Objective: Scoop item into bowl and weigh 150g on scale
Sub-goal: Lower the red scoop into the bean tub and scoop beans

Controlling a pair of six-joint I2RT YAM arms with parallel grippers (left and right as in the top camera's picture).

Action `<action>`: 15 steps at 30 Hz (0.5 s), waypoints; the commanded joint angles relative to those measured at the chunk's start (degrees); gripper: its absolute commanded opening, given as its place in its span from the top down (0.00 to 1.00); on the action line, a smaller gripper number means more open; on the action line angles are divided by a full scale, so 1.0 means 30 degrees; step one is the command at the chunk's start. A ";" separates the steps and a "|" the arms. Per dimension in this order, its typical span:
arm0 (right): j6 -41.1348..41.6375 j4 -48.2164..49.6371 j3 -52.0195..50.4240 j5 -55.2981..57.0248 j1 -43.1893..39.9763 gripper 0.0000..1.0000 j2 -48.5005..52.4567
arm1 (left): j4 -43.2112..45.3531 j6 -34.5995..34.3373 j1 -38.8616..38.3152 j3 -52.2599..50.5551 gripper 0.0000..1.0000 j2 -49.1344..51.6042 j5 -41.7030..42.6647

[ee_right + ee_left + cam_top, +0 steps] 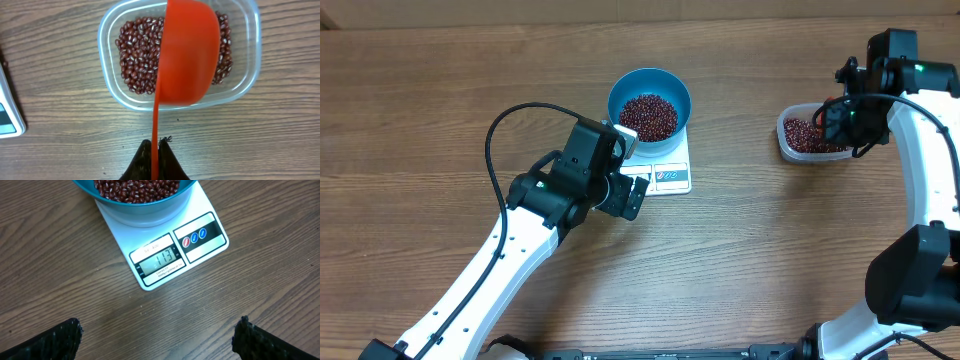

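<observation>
1 wood-grain table [420, 120] fills view; left gripper [157, 340] spread wide, scale [125, 235] ahead, bowl [145, 210] cut off; right gripper [156, 157] clamps orange scoop [187, 55].

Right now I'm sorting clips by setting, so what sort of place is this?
Probably a robot test bench rather than a home kitchen: two robot arms at a wooden table with a scale, a bowl of beans and a plastic tub.

Open table [735, 200] lies between scale [670, 162] and tub [783, 135]; left claw [157, 339] seemingly blocks scale's near side
</observation>
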 commanded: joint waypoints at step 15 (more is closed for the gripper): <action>-0.2186 -0.0029 0.0481 0.0350 -0.0663 0.97 0.4299 | 0.0015 0.0437 -0.0131 -0.0066 0.00 0.0029 -0.0058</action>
